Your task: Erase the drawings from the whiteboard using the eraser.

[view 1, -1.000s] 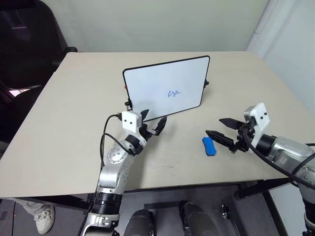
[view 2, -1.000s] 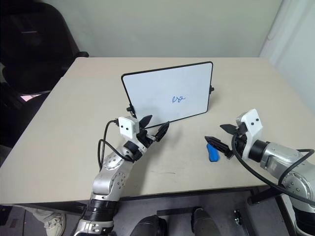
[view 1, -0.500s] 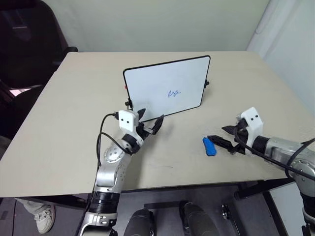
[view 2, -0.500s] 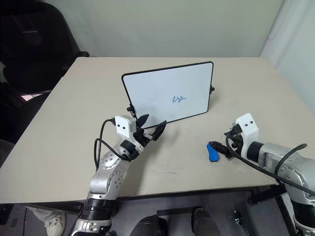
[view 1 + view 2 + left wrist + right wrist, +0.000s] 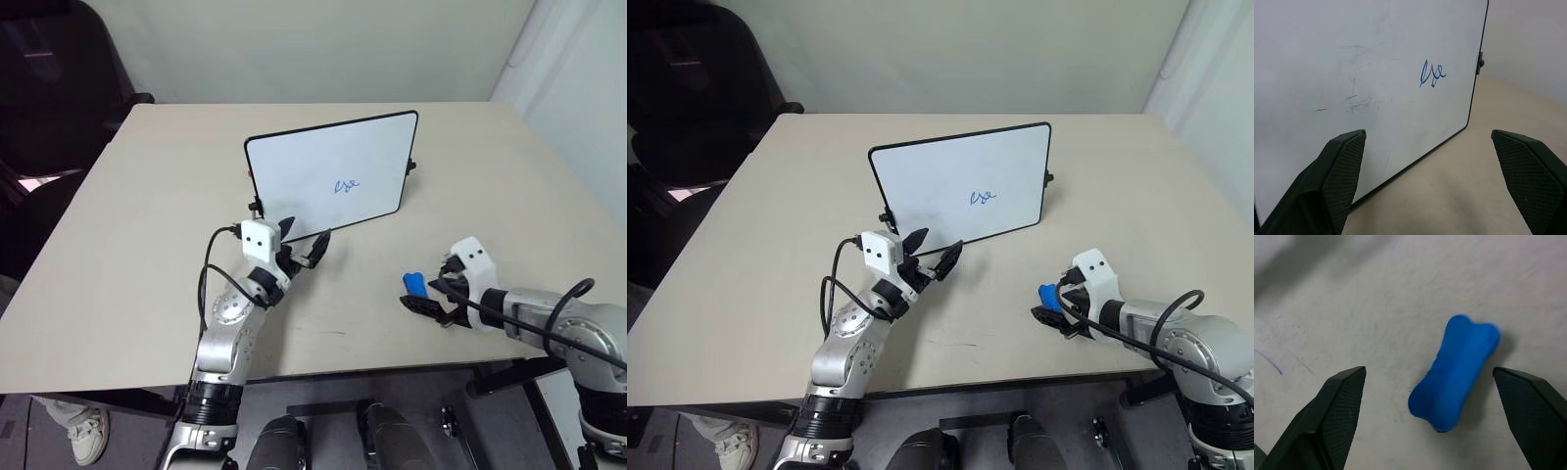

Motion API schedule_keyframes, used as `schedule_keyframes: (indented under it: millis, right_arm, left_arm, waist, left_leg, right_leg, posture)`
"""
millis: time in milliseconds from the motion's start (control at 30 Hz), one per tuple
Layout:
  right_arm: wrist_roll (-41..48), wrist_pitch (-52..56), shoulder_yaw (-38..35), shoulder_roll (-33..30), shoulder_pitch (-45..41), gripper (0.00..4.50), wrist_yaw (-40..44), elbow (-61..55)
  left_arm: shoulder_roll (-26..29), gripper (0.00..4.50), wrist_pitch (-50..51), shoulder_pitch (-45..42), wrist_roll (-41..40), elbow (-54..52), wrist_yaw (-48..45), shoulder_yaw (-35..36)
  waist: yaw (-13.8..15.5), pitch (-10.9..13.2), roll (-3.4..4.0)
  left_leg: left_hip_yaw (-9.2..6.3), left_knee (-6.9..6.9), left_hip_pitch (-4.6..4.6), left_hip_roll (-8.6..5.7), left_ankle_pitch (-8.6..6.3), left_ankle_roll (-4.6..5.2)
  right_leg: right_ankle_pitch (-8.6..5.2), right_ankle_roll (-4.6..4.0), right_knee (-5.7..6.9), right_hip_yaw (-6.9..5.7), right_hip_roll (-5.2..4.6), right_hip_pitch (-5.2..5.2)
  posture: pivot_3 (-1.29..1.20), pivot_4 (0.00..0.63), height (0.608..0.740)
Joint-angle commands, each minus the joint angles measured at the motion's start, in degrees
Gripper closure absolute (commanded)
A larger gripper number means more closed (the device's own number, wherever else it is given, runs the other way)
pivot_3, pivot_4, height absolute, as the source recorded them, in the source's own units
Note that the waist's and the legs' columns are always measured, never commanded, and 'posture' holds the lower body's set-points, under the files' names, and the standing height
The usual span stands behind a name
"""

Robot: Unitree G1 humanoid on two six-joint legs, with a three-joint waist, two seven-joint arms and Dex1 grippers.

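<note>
The right pincer [image 5: 431, 294] sits low over the bench [image 5: 147, 215] at the lower right of the left eye view, its two black fingers spread wide. In the right wrist view the eraser [image 5: 1454, 373], a bright blue oblong block with rounded ends, lies flat on the bench surface in the gap between the two fingers, nearer the right finger [image 5: 1530, 406] than the left one; neither finger touches it, and nothing is held. In the left eye view the blue block shows just beside the pincer's tips, partly hidden behind them.

The left pincer [image 5: 299, 247] hovers at the middle of the frame, just in front of the lower left corner of the whiteboard [image 5: 294, 176], with its fingers also standing wide apart and empty. In the left wrist view the board's lower edge runs between the two fingers without touching either.

The whiteboard stands tilted back on the bench at centre frame, black-framed, with a small clip on its right side. The drawings [image 5: 345, 184], a small blue scribble, sit right of the board's centre. Faint grey marks show on the board's surface in the left wrist view.
</note>
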Motion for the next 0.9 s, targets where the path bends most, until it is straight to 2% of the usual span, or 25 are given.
schedule_keyframes:
  millis: [33,267,467,600,667,833,900]
  right_arm:
    - [-2.13,0.25,1.04,1.0,-0.4,0.11,-2.17,-1.66]
    - [-4.45,1.17,3.01,1.93,-0.41,0.11,-2.78,-2.29]
    - [-6.61,0.25,5.07,0.3,0.14,0.11,-1.79,-2.77]
    - [-7.15,-0.25,5.49,0.03,0.41,0.94,-0.98,-3.25]
    - [-7.02,-0.31,5.38,0.19,0.54,1.7,-0.68,-3.34]
    - [-8.08,-1.94,5.23,-0.34,0.78,3.29,0.27,-3.54]
    - [-9.09,-2.61,5.41,-0.95,0.95,3.29,0.25,-3.4]
  left_arm:
    - [-0.17,0.0,-0.41,0.16,-0.23,-2.15,-0.06,-0.2]
    - [0.09,0.0,-0.38,0.63,-0.19,-2.62,0.07,-0.05]
    - [0.26,0.0,-0.27,0.8,-0.13,-2.98,0.23,-0.03]
    - [0.27,0.0,-0.09,0.89,-0.2,-3.15,0.31,0.02]
    - [0.26,0.0,-0.04,0.93,-0.28,-3.17,0.25,0.03]
    - [0.19,0.0,-0.11,0.84,-0.33,-3.03,0.07,-0.05]
    - [0.16,0.0,-0.23,0.77,-0.3,-2.9,0.0,-0.1]
  waist:
    - [0.02,0.0,0.0]
    - [0.01,0.0,0.0]
    - [0.03,0.0,0.0]
    - [0.04,0.0,0.0]
    - [0.04,0.0,0.0]
    - [0.03,0.0,0.0]
    - [0.03,0.0,0.0]
  left_leg:
    - [0.0,0.0,0.0,0.0,-0.01,0.01]
    - [0.0,0.0,0.0,0.0,-0.01,0.02]
    - [0.0,0.0,0.0,0.0,-0.01,0.02]
    - [0.0,0.01,0.0,-0.01,-0.02,0.03]
    - [0.0,0.01,0.0,-0.01,-0.02,0.02]
    - [0.0,-0.01,0.0,0.0,-0.02,0.01]
    - [0.0,-0.01,0.0,0.0,-0.02,0.01]
  right_leg:
    - [0.0,0.0,0.0,0.0,0.0,0.0]
    - [0.0,0.0,0.0,-0.02,0.0,-0.01]
    - [0.0,0.0,0.0,-0.02,-0.01,0.0]
    - [0.0,0.0,0.0,-0.02,-0.01,0.0]
    - [0.0,0.0,0.0,-0.01,-0.01,0.0]
    - [0.0,0.0,0.0,-0.02,0.01,-0.01]
    - [0.0,0.0,0.0,-0.01,0.0,-0.01]
  posture:
    - [0.0,0.15,0.74]
    - [0.0,0.15,0.74]
    - [0.0,0.15,0.74]
    - [0.0,0.15,0.74]
    - [0.0,0.15,0.74]
    - [0.0,0.15,0.74]
    - [0.0,0.15,0.74]
